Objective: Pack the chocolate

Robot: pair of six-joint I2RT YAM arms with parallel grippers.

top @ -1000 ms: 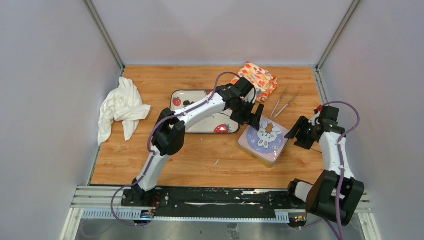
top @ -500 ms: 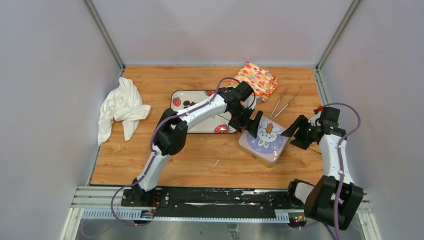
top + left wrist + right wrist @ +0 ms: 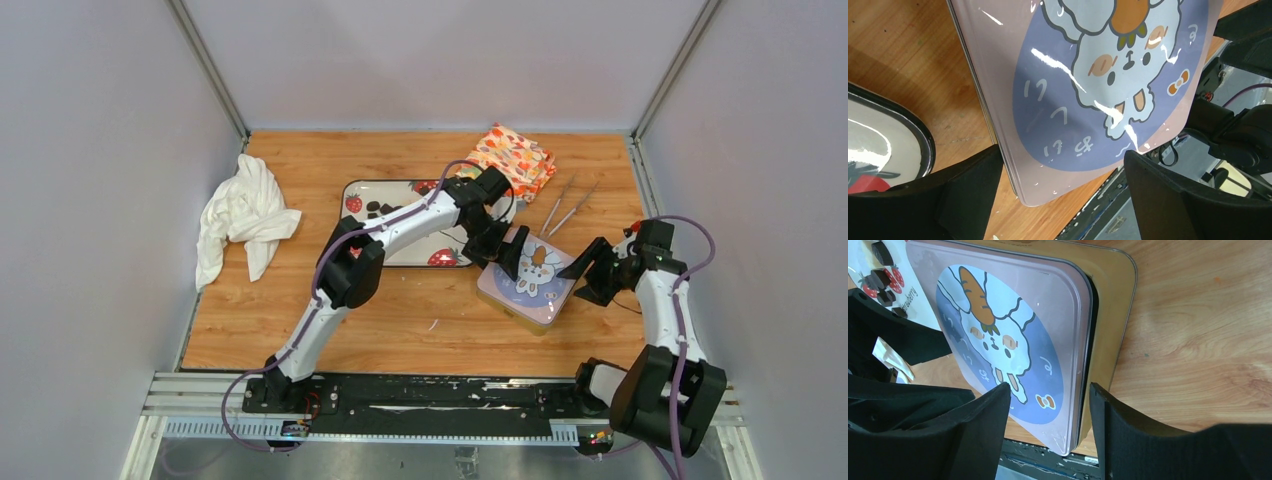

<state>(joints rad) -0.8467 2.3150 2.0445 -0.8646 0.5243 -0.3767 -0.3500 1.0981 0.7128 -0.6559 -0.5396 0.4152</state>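
Observation:
Several dark chocolate (image 3: 377,207) pieces lie on the strawberry-printed tray (image 3: 412,250); a few chocolate (image 3: 882,252) pieces show at the top left of the right wrist view. The square tin (image 3: 527,280) has a pink lid (image 3: 1088,75) with a rabbit picture. In the right wrist view the lid (image 3: 1013,330) sits skewed on the gold base (image 3: 1110,305). My left gripper (image 3: 1063,160) is open, its fingers straddling the tin's corner nearest the tray. My right gripper (image 3: 1048,395) is open astride the lid's right edge, with a gap on each side.
A crumpled white cloth (image 3: 243,213) lies at the left. An orange patterned cloth (image 3: 512,158) sits at the back, with metal tweezers (image 3: 565,208) beside it. Grey walls close in the left, back and right sides.
The left gripper has shifted slightly down onto the tin's corner. The right gripper has moved left up to the tin's right edge. The tin has stayed in place.

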